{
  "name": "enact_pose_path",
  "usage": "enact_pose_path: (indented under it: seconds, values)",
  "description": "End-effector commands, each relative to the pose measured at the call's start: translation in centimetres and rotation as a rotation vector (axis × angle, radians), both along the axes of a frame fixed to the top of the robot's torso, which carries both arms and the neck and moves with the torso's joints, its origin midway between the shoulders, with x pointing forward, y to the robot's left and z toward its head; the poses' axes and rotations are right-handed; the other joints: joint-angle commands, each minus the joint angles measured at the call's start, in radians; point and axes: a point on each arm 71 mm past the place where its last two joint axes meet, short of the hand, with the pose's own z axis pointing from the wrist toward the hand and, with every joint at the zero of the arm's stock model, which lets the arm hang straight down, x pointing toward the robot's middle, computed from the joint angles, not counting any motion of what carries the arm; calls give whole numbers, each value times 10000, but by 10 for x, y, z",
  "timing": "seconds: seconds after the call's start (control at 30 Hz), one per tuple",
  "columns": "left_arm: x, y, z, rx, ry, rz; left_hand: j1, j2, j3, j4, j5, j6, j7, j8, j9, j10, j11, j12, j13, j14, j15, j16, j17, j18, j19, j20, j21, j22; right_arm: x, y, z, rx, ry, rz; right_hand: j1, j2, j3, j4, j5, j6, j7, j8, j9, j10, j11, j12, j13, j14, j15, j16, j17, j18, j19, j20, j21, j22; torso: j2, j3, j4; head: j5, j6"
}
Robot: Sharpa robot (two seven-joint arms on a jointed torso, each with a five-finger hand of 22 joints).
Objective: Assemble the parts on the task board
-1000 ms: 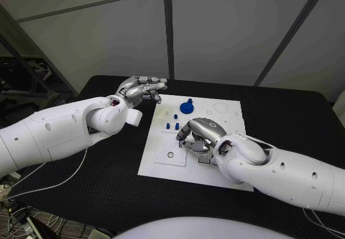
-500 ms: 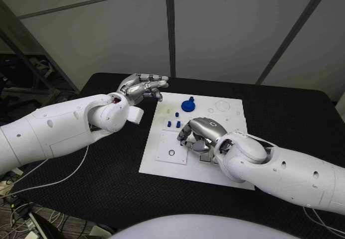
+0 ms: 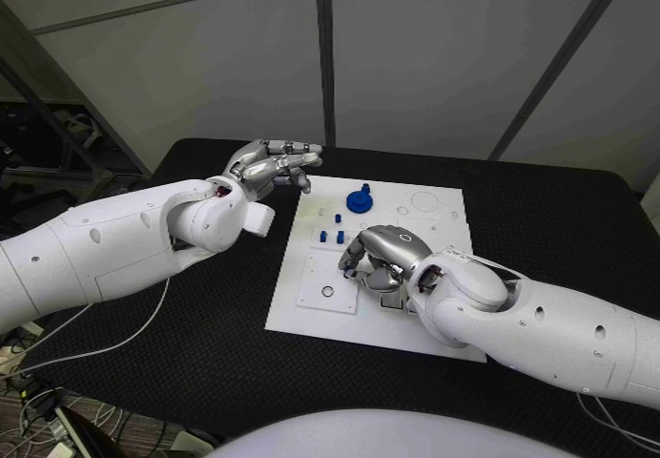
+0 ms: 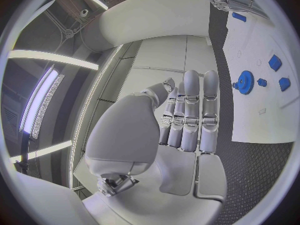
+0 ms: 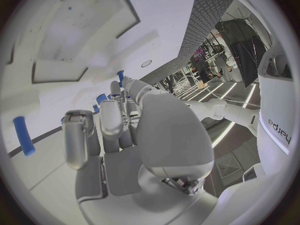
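Between the earlier frames and now, little has moved: the left hand (image 3: 276,167) is still near the far-left corner of the task board (image 3: 310,305) and holds there, while the right hand (image 3: 379,256) remains low over the board's middle.

Left hand: raised above the table (image 3: 206,353) just off the board's far-left corner. In the left wrist view its fingers (image 4: 190,110) lie straight and side by side, with nothing between them and the thumb; in the head view they appear loosely curled. It holds and touches nothing.

Right hand: palm down, fingers (image 5: 78,135) curled toward the board surface. The thumb and index fingertips show in the head view, with a small blue part held between them.

Parts: a blue gear (image 3: 359,201) with a short stem stands upright near the board's far edge. Three small blue pieces (image 3: 332,230) stand in the board between the gear and the right hand. In the right wrist view a blue cylindrical pin (image 5: 24,134) stands upright on the board, well apart from the fingers.

Board features: a dark ring (image 3: 327,292) sits near the left edge.
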Motion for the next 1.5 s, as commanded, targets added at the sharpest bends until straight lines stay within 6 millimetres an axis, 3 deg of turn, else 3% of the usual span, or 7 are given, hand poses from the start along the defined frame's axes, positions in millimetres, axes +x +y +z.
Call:
enact_pose_path:
  seconds: [0.03, 0.33, 0.6, 0.87, 1.33, 1.5]
  values:
    - [0, -1, 2, -94, -79, -72, -112, 7, -50, 15, -30, -45, 22, -54, -10, -95, 5, -61, -5, -21, 30, -32, -10, 410, 8, 86, -45, -12, 0, 0, -2, -337, -72, 84, -106, 8, -15, -74, 52, -5, 65, -45, 13, 24, 5, 1, 16, 231, -42, 58, 1, -190, 831, -65, -11, 2319, 0, -3, 3, 29, -17]
    - [0, -1, 2, -95, -67, -91, -112, 7, -50, 15, -30, -45, 22, -54, -10, -95, 5, -61, -5, -21, 30, -32, -10, 410, 8, 86, -45, -12, -6, 3, -8, -885, -351, 340, -284, -103, -46, -127, -17, -81, 94, -103, 5, -177, 60, -39, -41, 196, -2, 6, -121, -156, 765, -41, -144, 2225, -8, -5, -2, 52, -23]
    - [1, -1, 1, -71, -23, -84, -121, 18, -54, 22, -30, -44, 33, -59, -13, -112, 13, -69, -4, -25, 35, -41, -13, 410, 11, 91, -64, -26, -6, 3, -8, -936, -769, 318, -715, -535, -31, -138, -150, -714, 305, -153, -201, -1235, 355, -32, -280, 32, 255, -343, -700, -13, 484, 165, -717, 1828, -9, 2, -3, 67, -36]
    - [1, 0, 1, -47, 17, -76, -121, 18, -54, 22, -30, -44, 33, -59, -13, -112, 13, -69, -4, -25, 35, -41, -13, 410, 11, 91, -64, -26, -6, 1, -4, -415, -1049, 244, -842, -763, -93, -181, -164, -1087, 452, -155, -388, -1797, 492, 15, -390, -192, 355, -919, -1508, 187, 102, 288, -1530, 1266, -7, 1, -3, 65, -25]
    - [2, 2, 0, -36, 42, -74, -126, 20, -58, 26, -32, -49, 37, -64, -15, -121, 17, -73, -4, -27, 37, -45, -14, 410, 13, 93, -73, -33, -11, -5, 8, 999, -1443, 205, -839, -780, -131, -204, -147, -1133, 456, -137, -446, -1888, 504, 100, -405, -230, 371, -1061, -1717, 238, 11, 319, -1756, 1110, -6, 7, -5, 19, 46]
    - [3, 3, -1, -18, 65, -58, -126, 20, -58, 26, -32, -49, 37, -64, -15, -121, 17, -73, -4, -27, 37, -45, -14, 410, 13, 93, -73, -33, -13, -24, 15, 1127, -1216, -596, -868, -861, -200, -211, -141, -1131, 427, -129, -475, -1860, 481, 174, -401, -253, 360, -1175, -1886, 264, -27, 320, -1867, 1034, -14, 10, -21, -57, 133]
